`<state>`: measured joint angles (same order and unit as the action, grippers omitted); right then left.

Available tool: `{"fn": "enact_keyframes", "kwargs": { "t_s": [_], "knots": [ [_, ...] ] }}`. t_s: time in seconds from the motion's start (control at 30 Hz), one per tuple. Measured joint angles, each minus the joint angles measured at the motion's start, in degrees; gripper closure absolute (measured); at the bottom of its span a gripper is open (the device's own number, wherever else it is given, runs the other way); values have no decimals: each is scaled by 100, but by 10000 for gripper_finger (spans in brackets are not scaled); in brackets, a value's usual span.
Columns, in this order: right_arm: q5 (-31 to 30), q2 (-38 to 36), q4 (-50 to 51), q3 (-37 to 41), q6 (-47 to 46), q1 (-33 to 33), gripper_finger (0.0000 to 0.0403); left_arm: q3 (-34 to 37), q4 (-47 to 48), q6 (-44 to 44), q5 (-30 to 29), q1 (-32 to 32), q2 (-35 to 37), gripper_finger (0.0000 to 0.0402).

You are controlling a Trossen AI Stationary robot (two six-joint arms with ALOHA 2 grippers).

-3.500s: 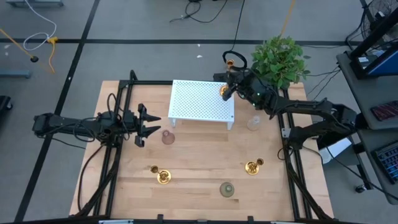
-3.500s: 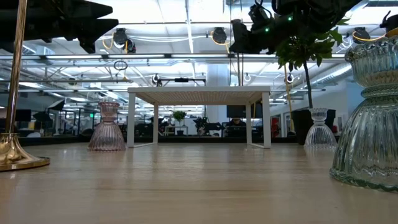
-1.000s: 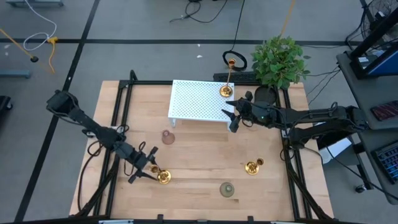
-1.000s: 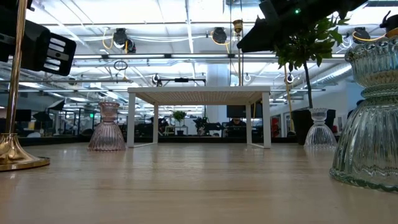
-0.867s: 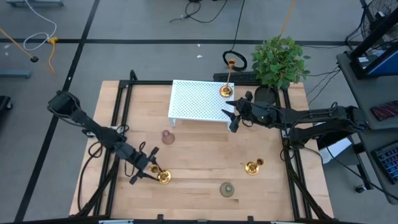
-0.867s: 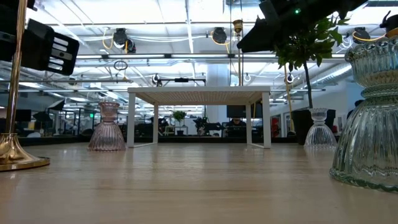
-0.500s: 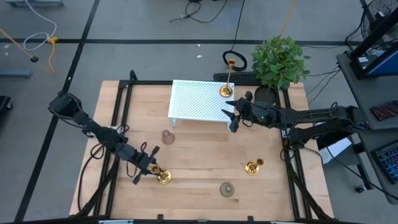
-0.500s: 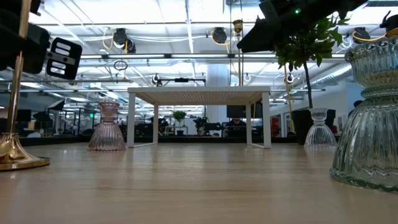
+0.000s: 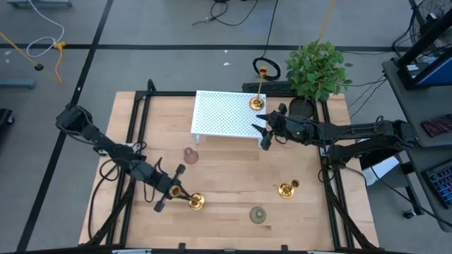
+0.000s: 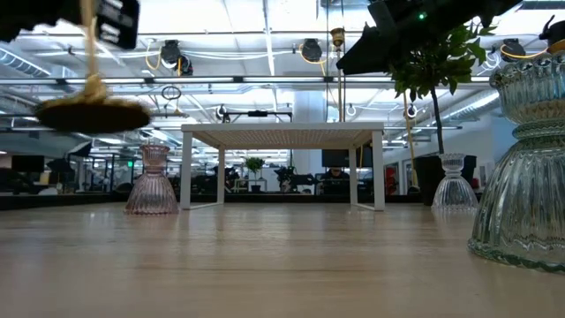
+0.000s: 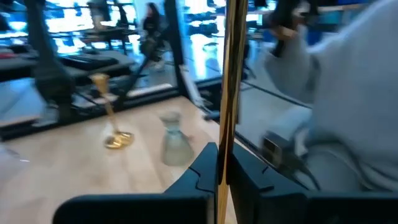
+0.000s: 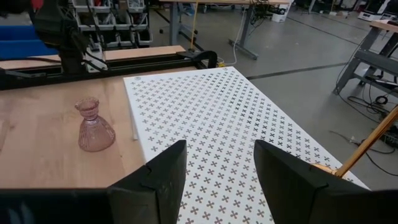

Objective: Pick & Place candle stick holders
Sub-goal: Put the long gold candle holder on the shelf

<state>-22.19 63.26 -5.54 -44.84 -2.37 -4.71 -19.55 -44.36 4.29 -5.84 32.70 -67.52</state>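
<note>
left end effector [image 9: 171, 189] — clamps candlestick [image 9: 195, 202], lifted off table [image 9: 226, 187] | right end effector [image 9: 263, 135] — wide, beside white rack [image 9: 226, 116] edge

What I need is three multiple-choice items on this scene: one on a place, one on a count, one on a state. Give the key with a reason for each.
1. Where does one candle stick holder stand off the wood?
A. on the white perforated stand
B. on the floor
C. in a plant pot

2. How many gold candle stick holders show in the high view?
A. one
B. three
C. five

3. What is the state of the held holder in the left gripper?
A. lying flat on the table
B. lifted clear of the table
C. standing on the stand

Key:
1 A: its base sits at the stand's far right corner, near the open right gripper.
2 B: one on the stand, one held, one on the table.
3 B: the low view shows its base in the air.
</note>
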Motion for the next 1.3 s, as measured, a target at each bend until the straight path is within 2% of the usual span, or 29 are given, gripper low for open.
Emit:
{"fn": "enact_keyframes", "kwargs": {
  "t_s": [0.17, 0.3, 0.4, 0.67, 0.87, 1.13, 1.3],
  "knots": [
    [0, 0, 0, 0, 0, 0, 226, -682, 803, 377, -344, -271, -2, 385],
    [1, 0, 0, 0, 0, -1, 227, -1061, 830, 527, -952, -669, 1, 385],
    [2, 0, 0, 0, 0, 0, 227, -1324, 840, 606, -1075, -1091, 1, 382],
    [2, 0, -2, 0, 0, -2, 227, -2110, 1587, 277, -475, -2378, 1, 385],
    [2, 0, -2, 0, 0, -2, 227, -2564, 2184, 289, 204, -3268, 1, 385],
    [2, 0, -4, 0, 0, -2, 227, -2739, 2227, -51, 910, -4491, -5, 385],
    [2, 2, -26, 0, 0, -4, 227, -3070, 2253, -152, 1266, -5102, -435, 385]
  ]
}}
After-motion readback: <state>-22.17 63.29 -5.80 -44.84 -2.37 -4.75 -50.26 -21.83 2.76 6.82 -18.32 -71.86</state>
